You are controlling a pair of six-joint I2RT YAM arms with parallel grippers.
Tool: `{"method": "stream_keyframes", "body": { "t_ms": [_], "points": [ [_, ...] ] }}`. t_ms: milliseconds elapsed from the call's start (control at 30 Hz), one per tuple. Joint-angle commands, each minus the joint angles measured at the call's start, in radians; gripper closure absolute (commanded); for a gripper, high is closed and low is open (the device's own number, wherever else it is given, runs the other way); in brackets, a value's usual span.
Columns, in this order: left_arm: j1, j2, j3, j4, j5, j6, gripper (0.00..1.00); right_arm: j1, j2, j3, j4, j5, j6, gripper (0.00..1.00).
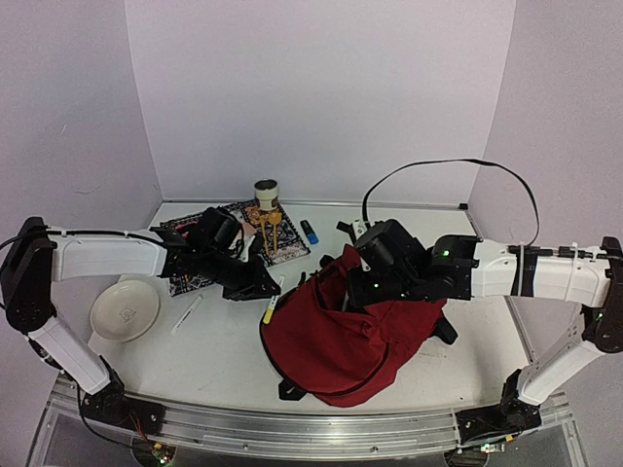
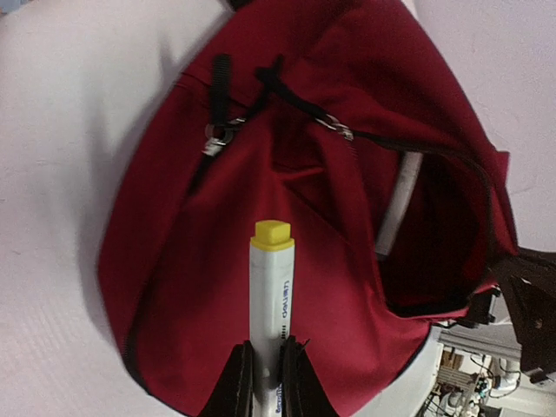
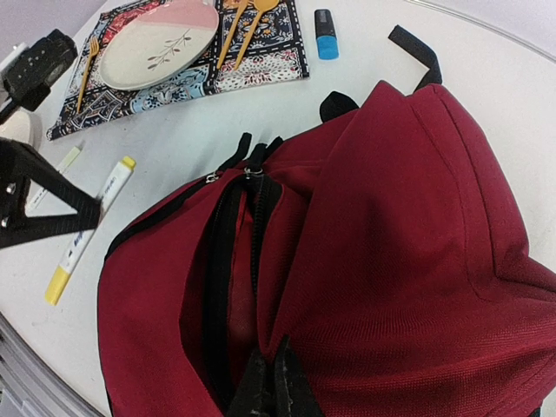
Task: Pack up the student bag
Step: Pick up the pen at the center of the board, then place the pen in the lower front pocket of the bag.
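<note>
1. Left gripper [image 2: 268, 382]: the jaws pinch a marker [image 2: 269, 295] low on its barrel. The rest sticks straight out ahead of the jaws, yellow cap at the far tip.
2. The bag [image 2: 347, 174] lies on the table [image 1: 224, 360] right ahead of the left jaws. In the top view the marker sits just beside the bag's left edge.
3. From the left jaws, the bag's open main compartment is ahead and to the right, dark inside.
4. Right gripper [image 3: 269, 387]: the jaws are pressed together on bag fabric at the edge of the open zipper, and the cloth rises around the fingers.
5. The zipper slit runs straight ahead from the right jaws. The bulk of the red body is ahead and to the right of them.
6. Ahead-left of the right jaws, off the bag, is the left gripper with the marker. A pen [image 3: 52, 178] lies on the table just past it.
7. Far ahead of the right jaws is a placemat [image 3: 261, 65] with a plate [image 3: 156, 43] and wooden cutlery [image 3: 243, 26] on it. A blue marker [image 3: 325, 22] lies just beside the mat.
8. In the top view a bowl [image 1: 125, 309] sits well behind the left jaws, near that arm, and a cup [image 1: 267, 195] stands at the mat's far edge.
</note>
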Motion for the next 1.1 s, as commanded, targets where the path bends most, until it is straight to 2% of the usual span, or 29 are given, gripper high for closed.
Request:
{"method": "stream_keyframes", "body": {
  "t_ms": [0, 533, 800, 1067],
  "points": [
    [-0.067, -0.026, -0.001, 0.218, 0.059, -0.133, 1.00, 0.009, -0.041, 0.009, 0.072, -0.038, -0.014, 1.00],
    [-0.153, 0.243, 0.203, 0.346, 0.143, -0.168, 1.00, 0.010, -0.073, -0.039, 0.154, -0.098, -0.038, 1.00],
    [-0.153, 0.360, 0.321, 0.411, 0.101, -0.207, 1.00, 0.009, -0.090, -0.054, 0.172, -0.129, -0.048, 1.00],
    [-0.153, 0.417, 0.392, 0.473, -0.033, -0.230, 1.00, 0.010, -0.097, -0.063, 0.179, -0.161, -0.053, 1.00]
  ]
}}
